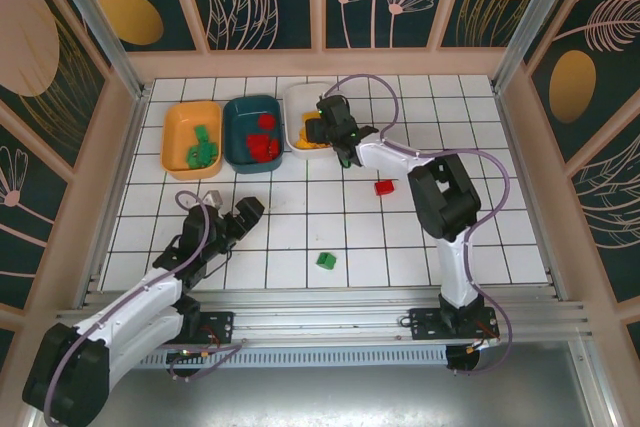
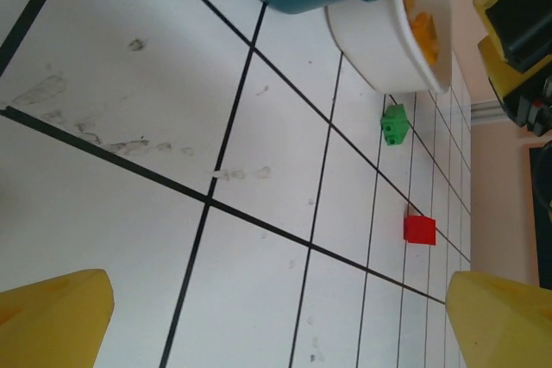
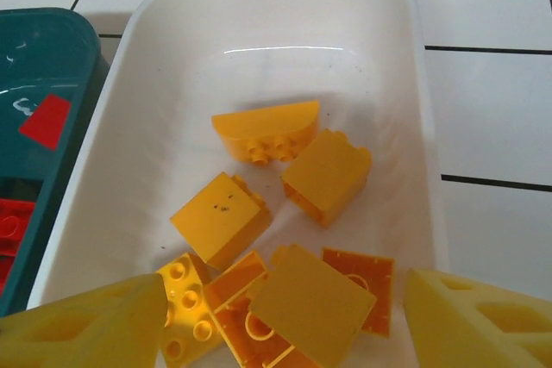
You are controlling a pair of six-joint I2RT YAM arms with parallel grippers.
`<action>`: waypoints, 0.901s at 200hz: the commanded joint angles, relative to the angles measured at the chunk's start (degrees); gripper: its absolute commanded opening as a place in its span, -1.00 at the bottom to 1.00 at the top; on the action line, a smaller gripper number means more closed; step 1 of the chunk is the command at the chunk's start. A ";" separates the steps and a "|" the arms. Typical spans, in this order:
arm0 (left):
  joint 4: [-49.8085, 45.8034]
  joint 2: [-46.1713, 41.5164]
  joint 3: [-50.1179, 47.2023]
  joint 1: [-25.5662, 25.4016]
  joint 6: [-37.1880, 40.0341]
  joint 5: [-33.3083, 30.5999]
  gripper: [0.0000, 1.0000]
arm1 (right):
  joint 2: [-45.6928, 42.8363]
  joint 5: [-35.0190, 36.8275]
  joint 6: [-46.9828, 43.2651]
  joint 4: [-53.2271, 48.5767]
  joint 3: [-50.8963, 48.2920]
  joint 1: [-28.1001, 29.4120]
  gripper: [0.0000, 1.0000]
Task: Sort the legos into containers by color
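Both arm bases sit at the near edge of the table (image 1: 500,147) in the overhead view. We see the left fingers (image 1: 250,209) low over the tiles, left of middle, pointing far and right; whether they are spread we cannot tell from up here. A near green lego (image 1: 326,260) lies right of them and nearer, turned diagonal to the tile lines. A red lego (image 1: 384,187) lies farther right, just left of the right arm's elbow. We judge the left arm the closer one to the near green lego. At the far side the orange tray (image 1: 178,119) holds green legos and the teal tray (image 1: 238,115) holds red ones. The right fingers (image 1: 318,129) hang over the white tray (image 1: 292,105).

From the left wrist, the left fingers (image 2: 60,316) are spread wide with bare tile between them. Another green lego (image 2: 394,124) sits just beside the white tray's (image 2: 379,58) corner, and the red lego (image 2: 419,228) lies well beyond the tips. Neither lies between the fingers.

From the right wrist, the right fingers (image 3: 86,325) are spread wide, pinching nothing, above yellow legos (image 3: 319,174) heaped in the white tray (image 3: 414,84). One flat piece (image 3: 310,303) lies between the tips, touching neither as far as we see. The teal tray (image 3: 43,58) is just to the left.
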 commanded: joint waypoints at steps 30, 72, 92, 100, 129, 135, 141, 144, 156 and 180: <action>-12.21 -7.27 2.50 -0.30 -1.24 -4.85 0.97 | -19.82 1.78 -0.63 -4.41 -14.17 5.85 0.47; -10.96 -9.93 -0.24 -0.25 -2.81 -5.37 0.97 | -34.25 -1.98 3.57 -17.96 -28.85 16.35 0.46; -9.92 -9.55 -0.56 -0.25 -1.48 -3.94 0.97 | -40.08 -3.26 8.12 -23.26 -35.31 20.63 0.49; -10.09 -9.38 -0.33 -0.21 -0.78 -3.99 0.97 | -42.14 -3.43 10.12 -24.82 -37.39 21.99 0.50; -9.66 -8.15 0.67 -0.24 0.74 -3.43 0.97 | -46.17 -9.64 13.11 -25.58 -42.52 26.44 0.58; -9.54 -7.75 1.20 -0.24 1.36 -2.92 0.97 | -45.82 -9.87 13.34 -25.87 -42.92 27.69 0.59; -9.57 -7.37 1.73 -0.19 1.92 -2.32 0.97 | -45.28 -9.83 13.47 -25.98 -43.32 28.78 0.59; -9.60 -7.20 2.05 -0.24 2.15 -2.07 0.97 | -45.06 -9.87 13.56 -25.94 -43.50 29.32 0.59; -8.80 -6.77 2.71 -0.23 2.95 -0.83 0.97 | -43.92 -10.22 13.49 -25.53 -44.52 30.81 0.60; -5.49 -6.27 2.27 -0.23 2.49 1.71 0.97 | -41.56 -8.16 12.98 -24.28 -45.45 32.17 0.60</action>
